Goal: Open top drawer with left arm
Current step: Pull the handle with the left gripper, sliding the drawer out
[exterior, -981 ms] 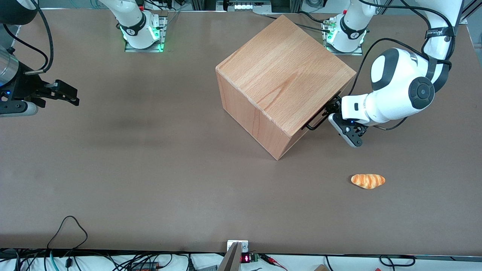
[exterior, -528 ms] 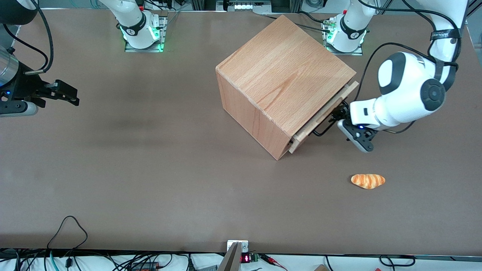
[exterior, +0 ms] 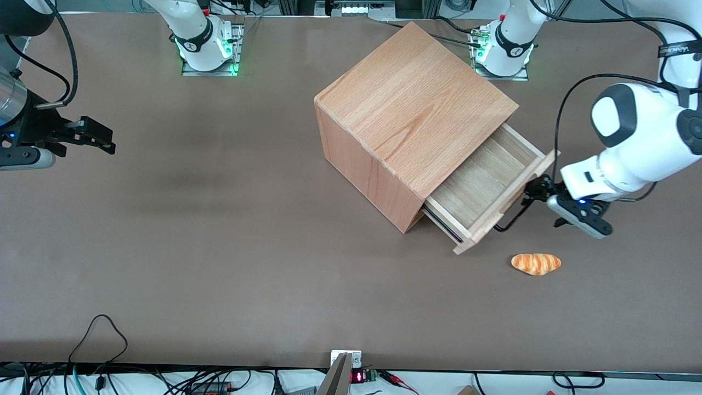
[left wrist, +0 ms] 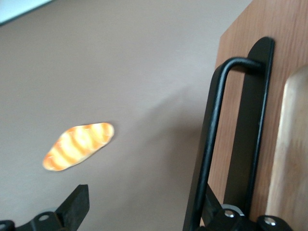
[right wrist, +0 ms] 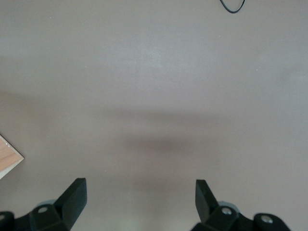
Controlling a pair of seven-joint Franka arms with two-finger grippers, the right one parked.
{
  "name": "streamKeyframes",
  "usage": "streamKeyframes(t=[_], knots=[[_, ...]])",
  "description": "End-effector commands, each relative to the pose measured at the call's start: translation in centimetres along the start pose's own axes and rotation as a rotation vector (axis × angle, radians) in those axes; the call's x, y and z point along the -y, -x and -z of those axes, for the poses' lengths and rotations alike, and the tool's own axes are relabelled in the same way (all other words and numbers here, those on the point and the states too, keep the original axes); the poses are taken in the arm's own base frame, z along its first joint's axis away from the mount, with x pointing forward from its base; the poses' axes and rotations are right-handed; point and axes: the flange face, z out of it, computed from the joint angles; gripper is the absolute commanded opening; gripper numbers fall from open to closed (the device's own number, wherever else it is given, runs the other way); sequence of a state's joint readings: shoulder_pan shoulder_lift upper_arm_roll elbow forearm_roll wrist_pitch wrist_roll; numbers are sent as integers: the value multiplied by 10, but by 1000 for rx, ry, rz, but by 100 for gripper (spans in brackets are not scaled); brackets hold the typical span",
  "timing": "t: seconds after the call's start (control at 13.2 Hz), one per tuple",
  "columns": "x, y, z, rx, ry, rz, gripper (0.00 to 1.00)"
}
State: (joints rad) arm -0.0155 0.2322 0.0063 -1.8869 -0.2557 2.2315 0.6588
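Front view, right of centre: the left arm's gripper [exterior: 540, 193], fingers spread, is hooking the handle [exterior: 513, 216] of the top drawer [exterior: 482, 186], which is standing half out of the wooden casing [exterior: 406, 115]; the pull is best kept straight along the slides.

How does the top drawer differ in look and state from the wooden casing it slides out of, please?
The top drawer is a shallow open tray, pulled well out; the casing is a tall closed cube. The drawer carries a black wire handle, where the gripper sits; the casing shows none. Both are light wood.
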Motion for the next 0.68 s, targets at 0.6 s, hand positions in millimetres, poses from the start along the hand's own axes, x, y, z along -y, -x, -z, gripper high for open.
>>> streamKeyframes(t=[0.6], knots=[[20,-17,65,-97,-30,207,99]])
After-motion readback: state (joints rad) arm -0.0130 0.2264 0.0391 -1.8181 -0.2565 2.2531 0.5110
